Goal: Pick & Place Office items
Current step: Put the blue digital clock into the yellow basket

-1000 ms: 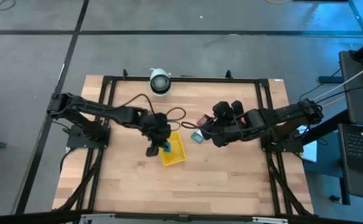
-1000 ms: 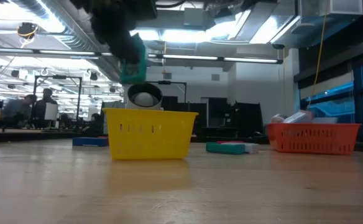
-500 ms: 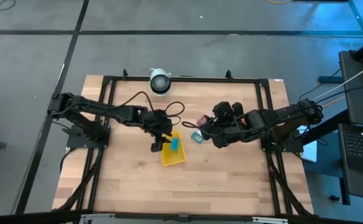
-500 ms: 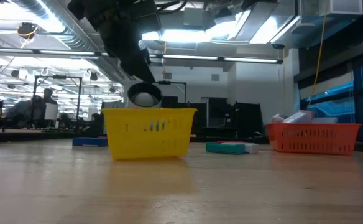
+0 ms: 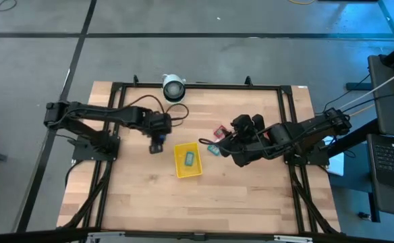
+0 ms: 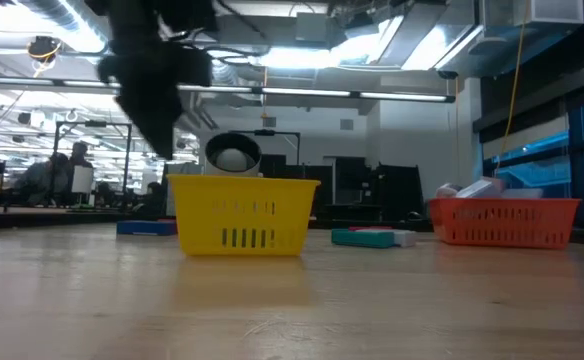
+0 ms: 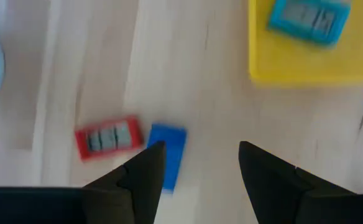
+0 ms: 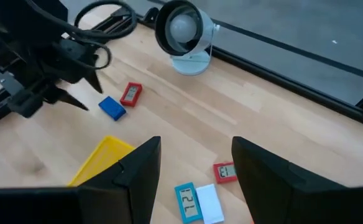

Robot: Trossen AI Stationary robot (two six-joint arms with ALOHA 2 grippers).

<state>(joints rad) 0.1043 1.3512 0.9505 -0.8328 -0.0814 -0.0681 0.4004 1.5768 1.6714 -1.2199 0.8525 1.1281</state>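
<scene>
Left tool (image 7: 194,165): fingers spread with nothing between them, hanging over the table (image 5: 251,196) just beside the yellow tray (image 5: 179,170), above two loose items.
Right tool (image 8: 194,155): fingers spread, gripping nothing, hovering near the middle of the table, between the yellow tray and the right arm's base.
Item in tray: a teal-blue packet (image 5: 189,158) lies flat on the yellow tray's floor.
Items under the left tool: a blue block (image 7: 169,154) and a red packet (image 7: 109,137) lie flat on the wood, just beside each other, the blue one nearest the fingers.
Items by the right tool: a teal packet (image 8: 186,201), a white piece (image 8: 209,204) touching it and a small red packet (image 8: 224,172) sit close together.
Other tray: a red-orange tray (image 6: 504,220) holds more pieces; what they are is too small to tell.
Handling, as a judgement: these look light, stiff and thin, likely to skid on smooth wood.
Where to grip: across the blue block's narrow sides, fingers coming down nearly to the table so the block cannot slip out.
</scene>
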